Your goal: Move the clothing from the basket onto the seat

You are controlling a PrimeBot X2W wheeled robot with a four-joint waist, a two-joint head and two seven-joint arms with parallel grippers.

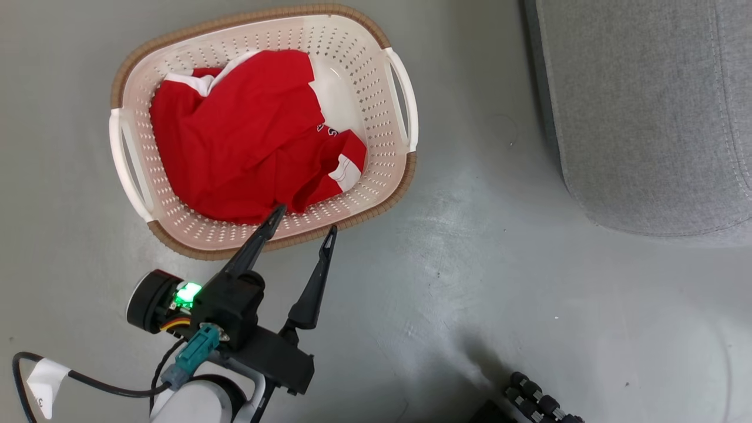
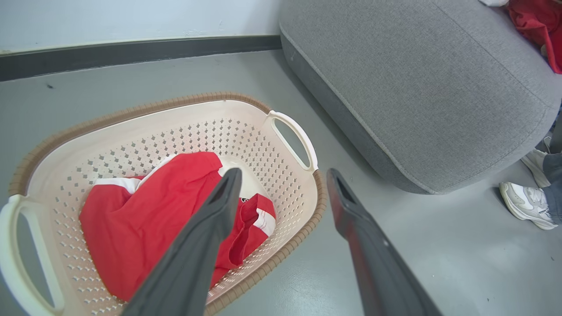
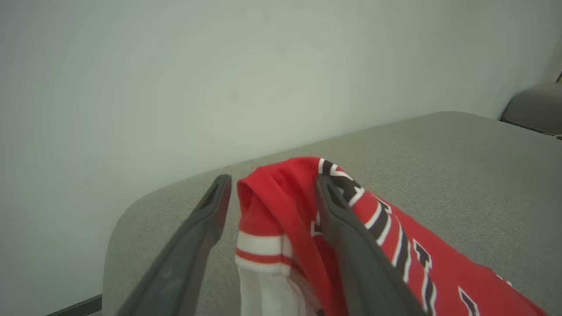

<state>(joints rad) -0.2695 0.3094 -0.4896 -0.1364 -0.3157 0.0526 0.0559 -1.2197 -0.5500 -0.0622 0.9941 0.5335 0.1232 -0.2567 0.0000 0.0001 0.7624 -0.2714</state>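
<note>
Down in the basket (image 1: 376, 76) lies a red garment (image 1: 235, 141) — likely soft, light, limp; pinch a raised fold. Over it the left hand (image 1: 305, 219) gapes; the right hand (image 3: 272, 180) stands wide astride a jersey (image 3: 443, 276) on the seat (image 3: 439, 153).

Red clothing (image 1: 247, 141) with white trim (black lettering on one jersey (image 3: 272, 197)), cream perforated basket (image 1: 352, 53) with brown rim, grey seat (image 1: 646, 117)

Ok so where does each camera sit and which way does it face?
Head: on the head, looking down at floor, basket, sofa edge; left jaws open, lower left.
Left wrist: along open left jaws at the basket's clothing, sofa beyond, a shoe.
Right wrist: along open right jaws across the sofa at a jersey, wall behind.
Shared: head and left wrist both show basket.
</note>
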